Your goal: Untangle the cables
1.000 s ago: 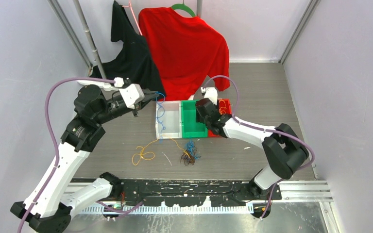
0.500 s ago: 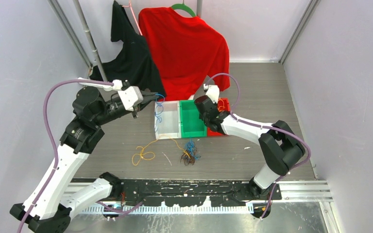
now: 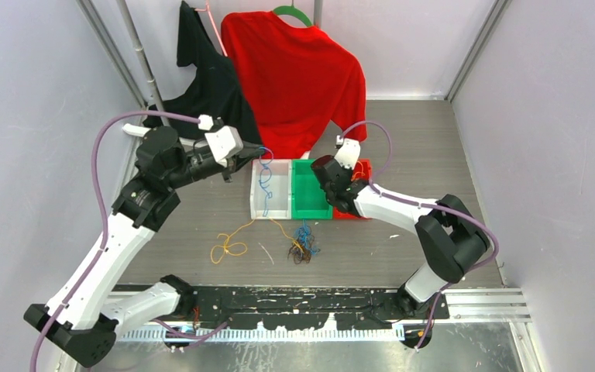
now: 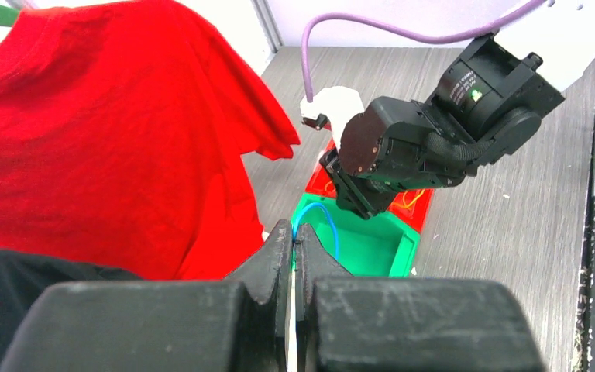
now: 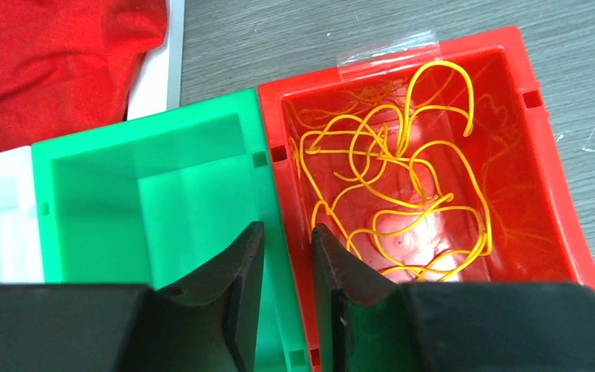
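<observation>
Jaws of the left gripper (image 4: 293, 232) are shut on the blue cable (image 4: 327, 226), which has been carried further toward 3 o'clock over the white bin (image 3: 279, 203) since the earlier frame, so sorting is judged under way. Right gripper (image 5: 285, 229) jaws have been narrowed onto the bin walls (image 5: 271, 163). At 6 o'clock of the green bin, the tangle (image 3: 302, 249) is left unsorted.

Nothing legible from my end. Both wrist cams and the overhead show no readable text, labels, brands, numbers or signs.
</observation>
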Controlling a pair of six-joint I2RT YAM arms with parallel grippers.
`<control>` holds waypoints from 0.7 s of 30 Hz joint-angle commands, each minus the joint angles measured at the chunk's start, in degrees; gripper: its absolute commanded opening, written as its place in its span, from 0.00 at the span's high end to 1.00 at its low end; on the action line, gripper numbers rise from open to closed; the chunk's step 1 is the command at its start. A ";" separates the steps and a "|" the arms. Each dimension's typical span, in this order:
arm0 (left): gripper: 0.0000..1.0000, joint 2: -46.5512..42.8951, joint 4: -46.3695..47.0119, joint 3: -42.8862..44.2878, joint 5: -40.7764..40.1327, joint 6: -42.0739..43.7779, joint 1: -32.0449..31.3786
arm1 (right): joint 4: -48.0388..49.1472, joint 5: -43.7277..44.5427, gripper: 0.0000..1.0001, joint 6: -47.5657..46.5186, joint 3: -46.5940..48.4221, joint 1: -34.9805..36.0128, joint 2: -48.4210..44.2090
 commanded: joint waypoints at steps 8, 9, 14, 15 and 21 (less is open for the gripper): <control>1.00 12.87 11.15 7.21 -5.84 -7.16 -7.53 | 6.49 0.13 0.32 6.69 -6.65 -1.11 -18.03; 1.00 14.27 11.69 8.16 -6.04 -7.32 -7.99 | 6.05 0.55 0.31 6.78 -7.07 -1.11 -20.06; 1.00 20.99 12.91 11.55 -6.47 -6.00 -10.27 | 3.32 3.25 0.30 7.50 -9.25 -1.23 -28.27; 1.00 21.88 12.98 11.83 -6.48 -5.29 -10.56 | 2.86 3.94 0.30 7.45 -9.66 -1.19 -29.61; 1.00 26.57 15.54 9.30 -8.32 2.80 -11.78 | 2.93 6.79 0.30 5.53 -13.25 -1.35 -36.08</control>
